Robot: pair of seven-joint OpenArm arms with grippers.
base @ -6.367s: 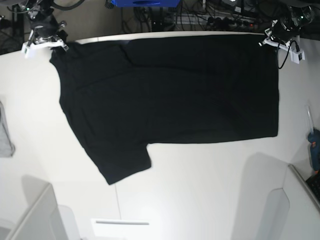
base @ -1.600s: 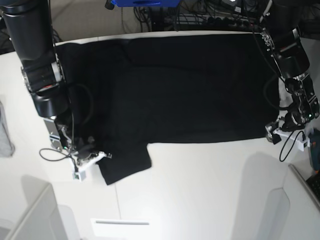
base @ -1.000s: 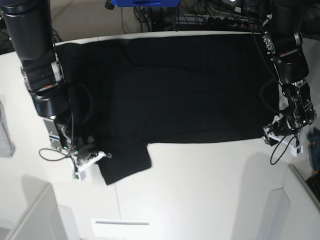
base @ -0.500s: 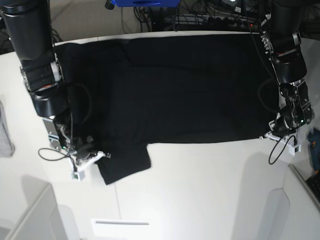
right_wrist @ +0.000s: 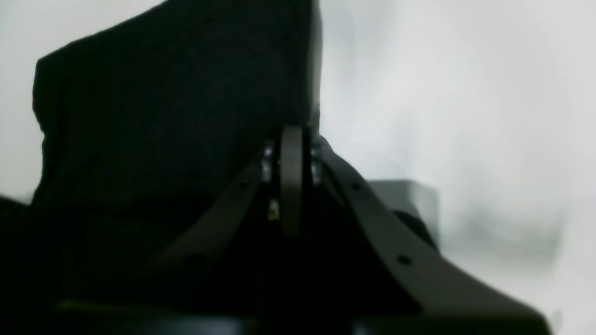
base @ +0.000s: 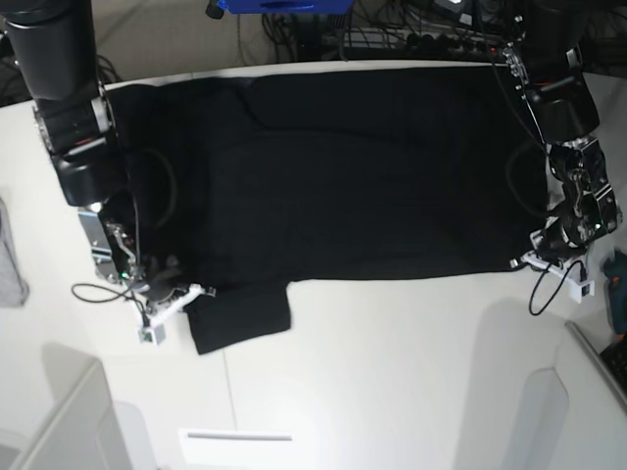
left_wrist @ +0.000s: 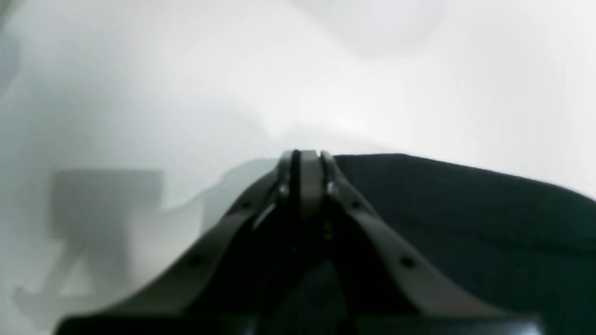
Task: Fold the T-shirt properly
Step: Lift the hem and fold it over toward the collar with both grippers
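The T-shirt (base: 362, 176) is black cloth, matt and soft-looking, with shallow wrinkles and no sheen; up close in the left wrist view its weave (left_wrist: 465, 218) reads finely textured. The table (base: 392, 382) is a smooth white surface with a faint satin gloss that catches the light. The left gripper (left_wrist: 302, 160) has dull dark fingers, plastic or metal I cannot tell, smooth, with small holes along them; the right gripper (right_wrist: 292, 139) looks the same. The arm housings (base: 69, 69) are black with a slight sheen. A small grey cloth (base: 8, 264) at the edge looks matt.
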